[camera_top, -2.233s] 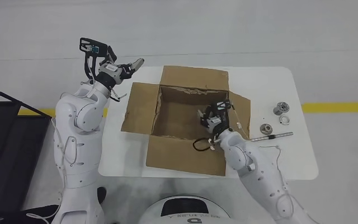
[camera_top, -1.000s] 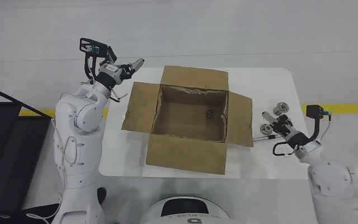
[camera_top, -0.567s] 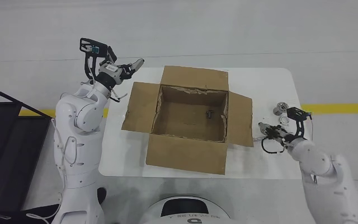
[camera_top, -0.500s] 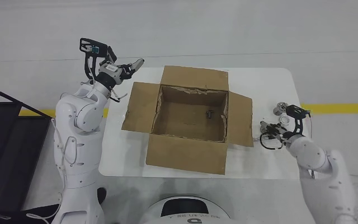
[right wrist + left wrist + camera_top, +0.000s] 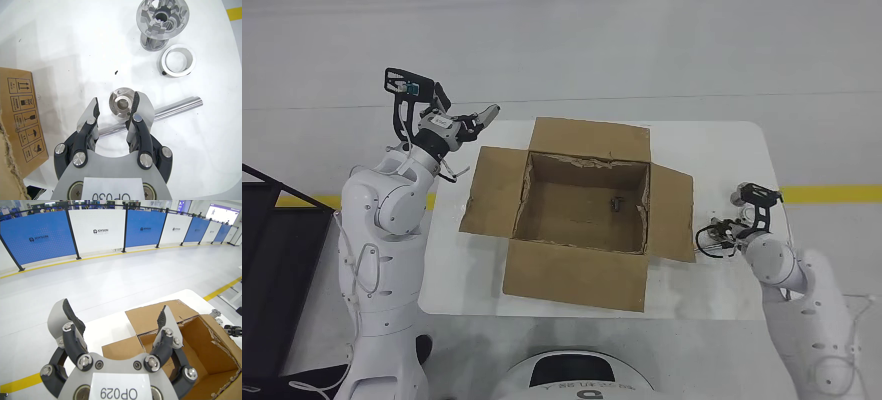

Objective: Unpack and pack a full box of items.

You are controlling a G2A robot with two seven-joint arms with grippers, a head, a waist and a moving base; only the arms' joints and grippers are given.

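An open cardboard box (image 5: 582, 255) stands mid-table with its flaps spread; a small dark part (image 5: 617, 203) lies on its floor. My right gripper (image 5: 115, 105) (image 5: 712, 238) is open just right of the box's right flap (image 5: 19, 106). It hangs over a flanged metal hub (image 5: 121, 105) that sits between its fingers, one finger (image 5: 140, 106) overlapping the flange rim. A steel rod (image 5: 170, 107) lies under the gripper. My left gripper (image 5: 115, 308) (image 5: 482, 113) is open and holds nothing, raised off the table's far left corner.
A ribbed aluminium spool (image 5: 161, 20) and a metal ring (image 5: 177, 60) stand on the white table (image 5: 56, 47) beyond the hub. A tiny black screw (image 5: 116, 72) lies between them and the box. A yellow floor line (image 5: 832, 191) runs past the table's right edge.
My right arm came out of the box, swung out to the right, then drew back in over the hub and rod beside the flap. The left arm has not moved.
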